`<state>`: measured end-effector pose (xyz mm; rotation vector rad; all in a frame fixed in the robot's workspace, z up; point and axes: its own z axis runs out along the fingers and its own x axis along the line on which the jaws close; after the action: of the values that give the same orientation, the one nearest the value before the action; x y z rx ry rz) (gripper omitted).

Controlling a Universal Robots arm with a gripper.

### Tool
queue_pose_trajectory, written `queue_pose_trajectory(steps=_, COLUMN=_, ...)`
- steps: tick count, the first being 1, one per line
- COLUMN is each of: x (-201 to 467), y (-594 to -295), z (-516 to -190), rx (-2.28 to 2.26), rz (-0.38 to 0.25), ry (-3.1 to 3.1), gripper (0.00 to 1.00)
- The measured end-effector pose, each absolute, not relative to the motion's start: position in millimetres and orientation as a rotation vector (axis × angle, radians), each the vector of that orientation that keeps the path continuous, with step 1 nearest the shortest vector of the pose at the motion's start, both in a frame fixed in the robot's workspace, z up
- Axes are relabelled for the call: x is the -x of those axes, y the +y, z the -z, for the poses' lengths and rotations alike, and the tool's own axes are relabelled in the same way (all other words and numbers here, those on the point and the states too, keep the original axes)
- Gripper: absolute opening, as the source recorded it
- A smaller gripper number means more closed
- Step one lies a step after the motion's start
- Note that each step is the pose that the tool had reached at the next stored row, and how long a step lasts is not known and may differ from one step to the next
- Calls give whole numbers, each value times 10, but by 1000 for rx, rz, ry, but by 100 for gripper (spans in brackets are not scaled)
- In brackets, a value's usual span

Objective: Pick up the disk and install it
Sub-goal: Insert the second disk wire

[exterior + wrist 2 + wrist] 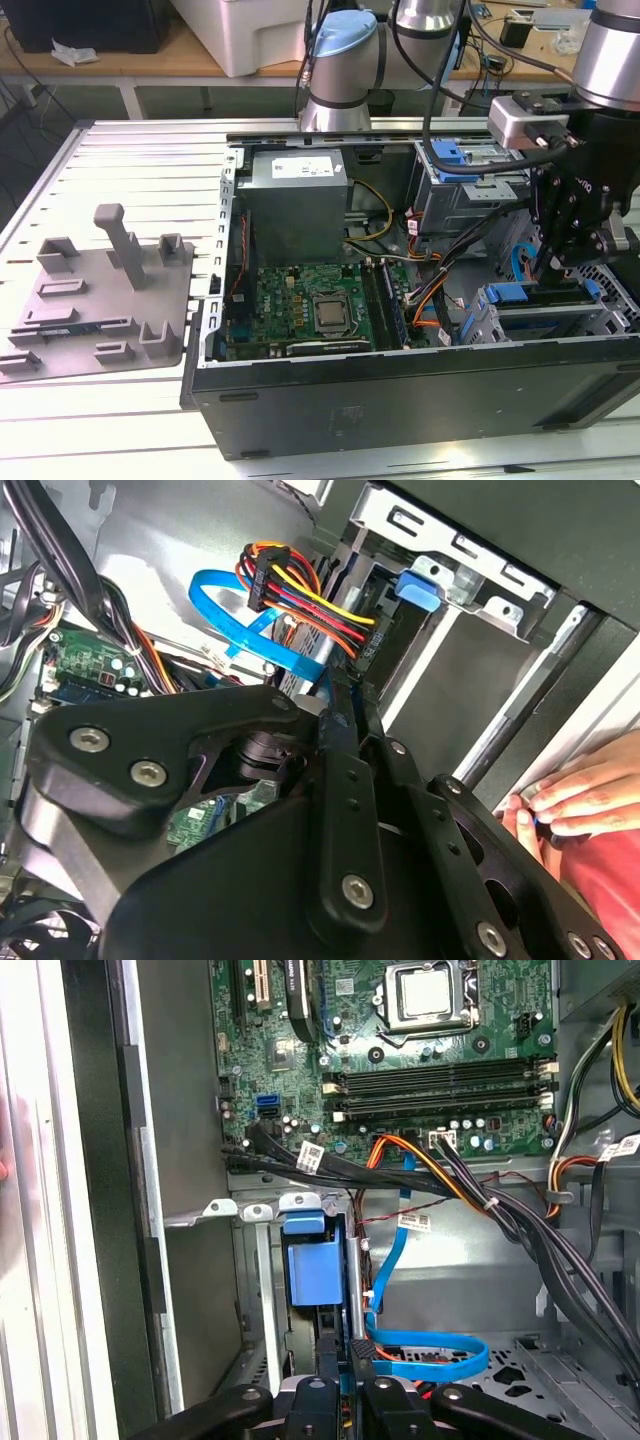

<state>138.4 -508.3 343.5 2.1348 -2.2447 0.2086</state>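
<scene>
I have the fingers [345, 1385] clenched on the disk's [315, 1270] thin edge, down in the computer case [400, 390] bay; it's stiff, fairly heavy, shock-sensitive, best gripped by its blue frame.

Fixture plate [100, 290] at exterior view's left of computer case [400, 390].

Disk [318, 1272]: only its blue carrier edge shows, the drive body unseen.
Gripper [345, 1385]: linkage cut off by the first wrist view's frame.
Person's hand [570, 795]: fingers only, the remainder cropped.
</scene>
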Motion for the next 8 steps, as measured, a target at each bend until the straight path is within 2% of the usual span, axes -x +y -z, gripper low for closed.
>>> queue_pose_trajectory(steps=8, x=-1384, y=-5083, z=-3423, rx=-2165, rz=-209, ry=-2218, gripper=16)
